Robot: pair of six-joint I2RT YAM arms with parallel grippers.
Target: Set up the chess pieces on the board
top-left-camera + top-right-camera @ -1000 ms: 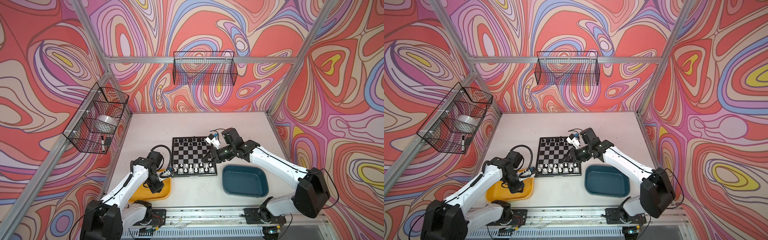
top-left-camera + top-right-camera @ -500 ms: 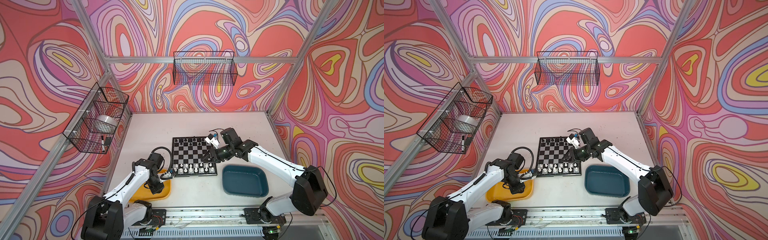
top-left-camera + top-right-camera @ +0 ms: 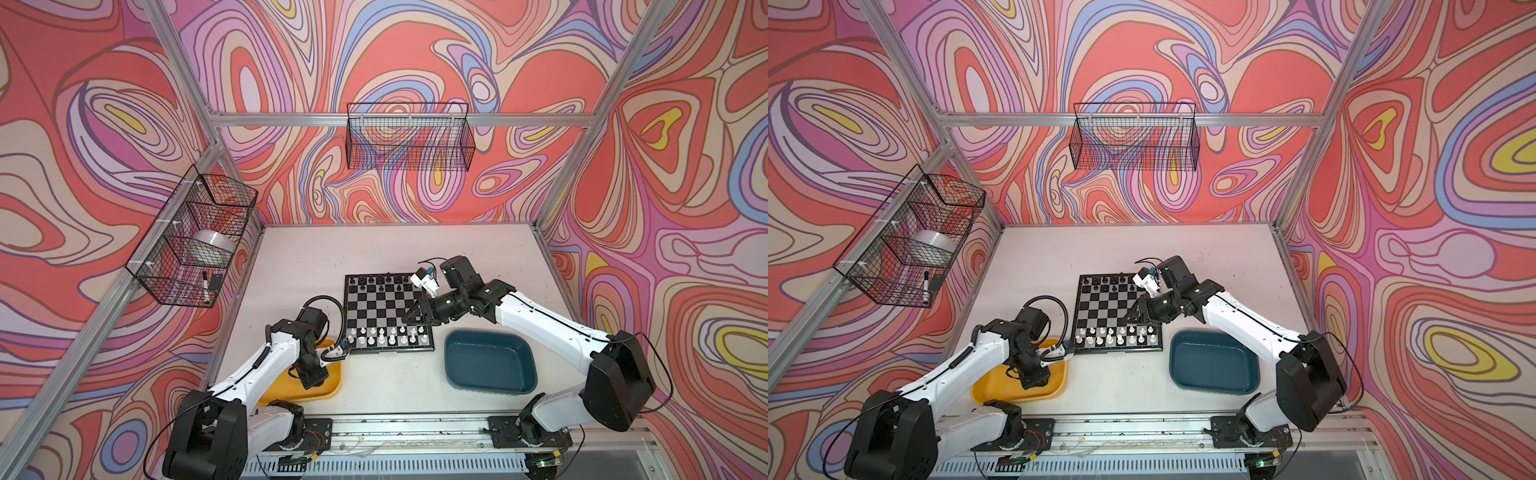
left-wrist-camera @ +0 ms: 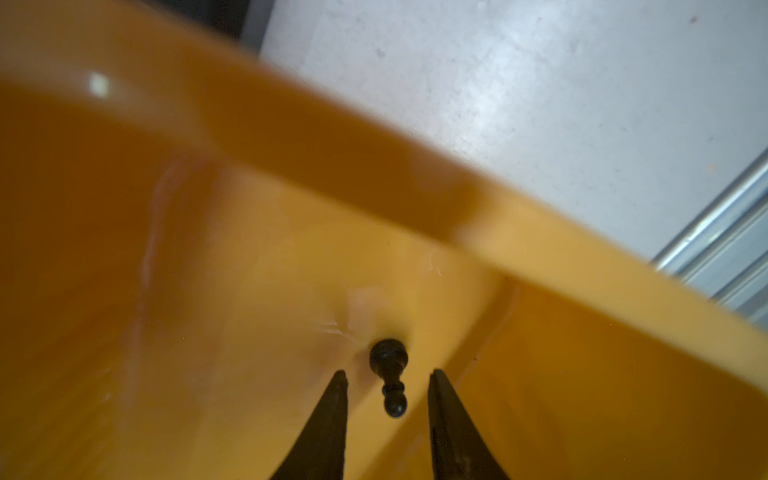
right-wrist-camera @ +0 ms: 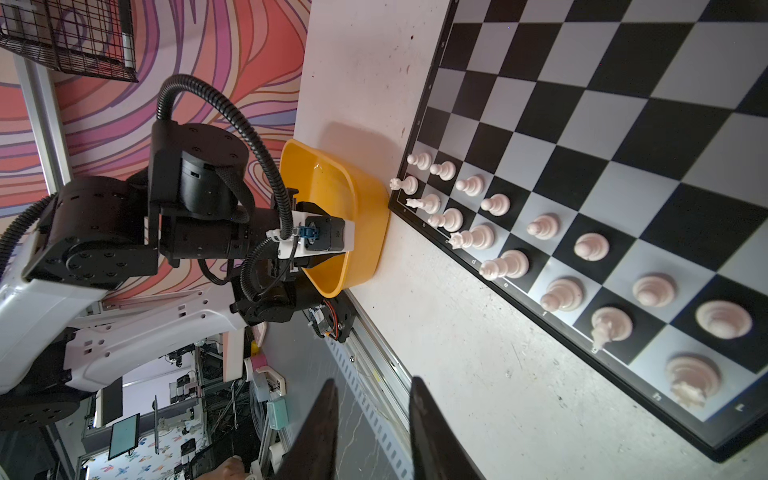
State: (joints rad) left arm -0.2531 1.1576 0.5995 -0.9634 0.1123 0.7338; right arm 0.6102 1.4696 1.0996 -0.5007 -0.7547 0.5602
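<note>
Black chess piece (image 4: 390, 374) in yellow tray (image 4: 374, 166), between fingers (image 4: 328, 428)

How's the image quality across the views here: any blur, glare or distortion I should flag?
Left wrist view: the yellow tray has a badly blurred near rim and a small glare spot, while the black pawn is sharper. Right wrist view: the nearest white pieces go soft. Both top views: sharp and evenly lit.
</note>
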